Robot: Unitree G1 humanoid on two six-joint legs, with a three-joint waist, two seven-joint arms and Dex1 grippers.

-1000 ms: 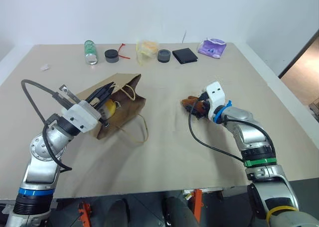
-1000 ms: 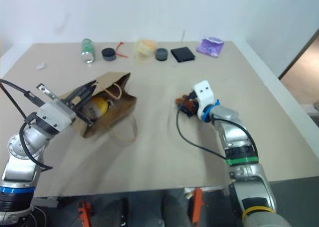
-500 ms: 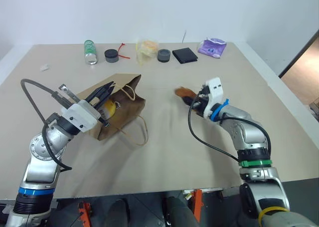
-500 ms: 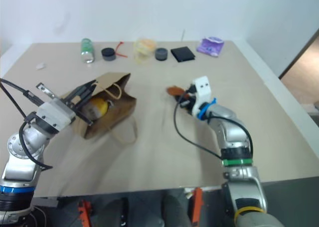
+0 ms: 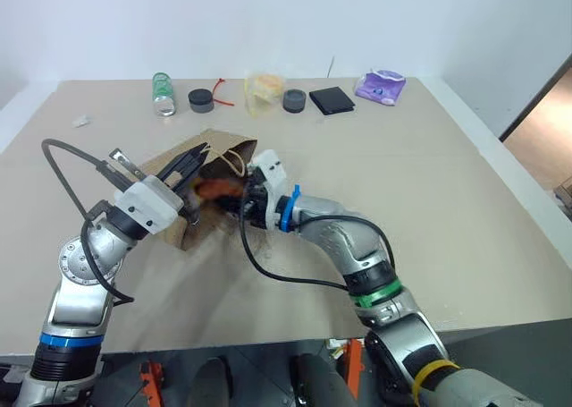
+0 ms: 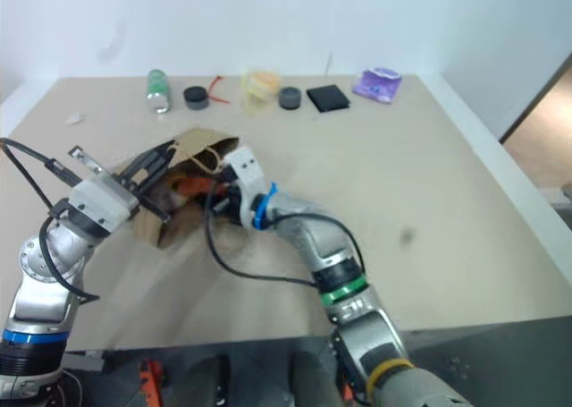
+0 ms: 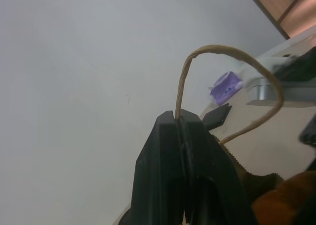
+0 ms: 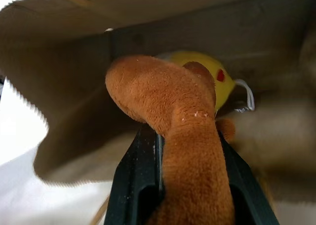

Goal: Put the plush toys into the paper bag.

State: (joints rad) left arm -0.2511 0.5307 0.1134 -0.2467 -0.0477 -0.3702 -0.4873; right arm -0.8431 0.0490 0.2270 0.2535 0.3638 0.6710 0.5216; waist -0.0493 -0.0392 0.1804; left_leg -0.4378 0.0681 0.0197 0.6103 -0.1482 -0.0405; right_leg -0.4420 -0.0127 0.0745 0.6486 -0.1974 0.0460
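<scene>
Your brown plush toy [image 8: 173,136] sits at the mouth of the paper bag [image 5: 234,148], pinched between your right gripper [image 5: 239,199] fingers [image 8: 133,185]. The yellow-ended toy [image 8: 210,74] lies deeper inside the bag. Your left gripper [image 5: 188,167] is pressed together on a bag handle [image 7: 217,57], holding the mouth up off the table [image 5: 402,148].

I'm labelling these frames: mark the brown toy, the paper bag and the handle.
brown toy [image 8: 170,106]: right wrist view, its furry body above the jaws.
paper bag [image 5: 234,148]: left eye view, top rim.
handle [image 7: 197,54]: left wrist view, top of the cord loop.
</scene>
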